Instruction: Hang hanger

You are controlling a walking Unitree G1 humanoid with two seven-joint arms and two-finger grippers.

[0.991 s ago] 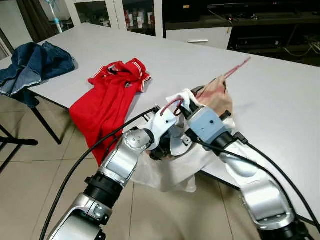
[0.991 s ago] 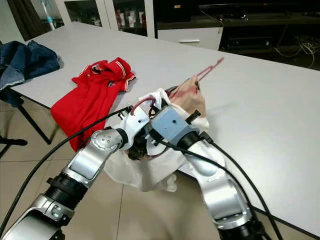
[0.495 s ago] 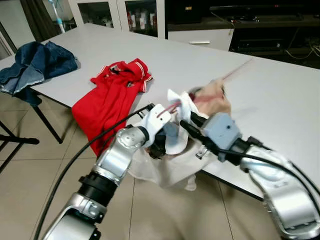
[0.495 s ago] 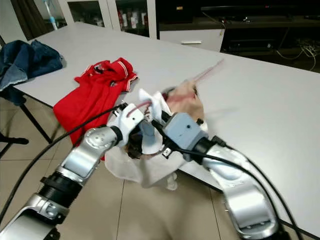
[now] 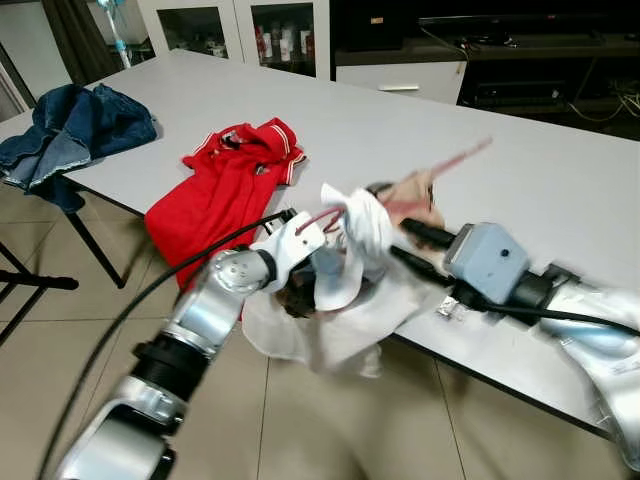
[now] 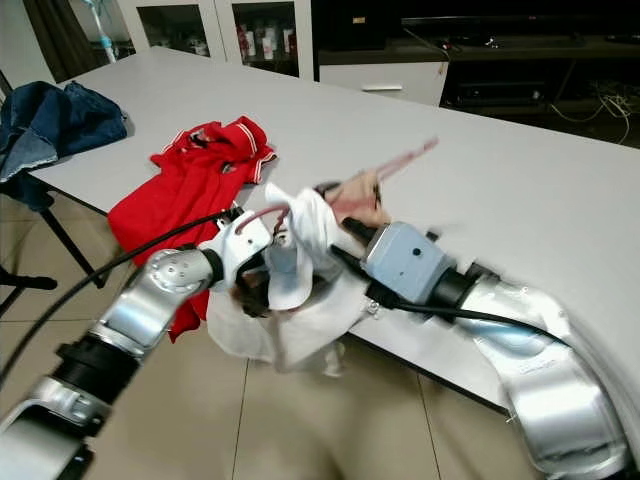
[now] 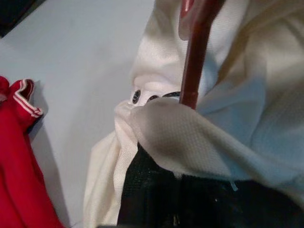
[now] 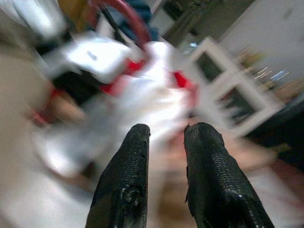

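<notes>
My left gripper (image 5: 300, 290) is sitting buried in the crumpled white polo shirt (image 5: 345, 300) at the grey table's (image 5: 560, 190) near edge; I cannot tell its grip. The dark-red plastic hanger (image 7: 192, 66) is threading that shirt. My right gripper (image 8: 164, 142), slightly parted and apparently empty, is hovering beside it.

You have a shirt (image 5: 225, 195) draped over the table (image 5: 560, 190) edge, jeans (image 5: 70, 125) far left, cabinets (image 5: 240, 25) behind.

Head stereo pair, two wrist close-ups
</notes>
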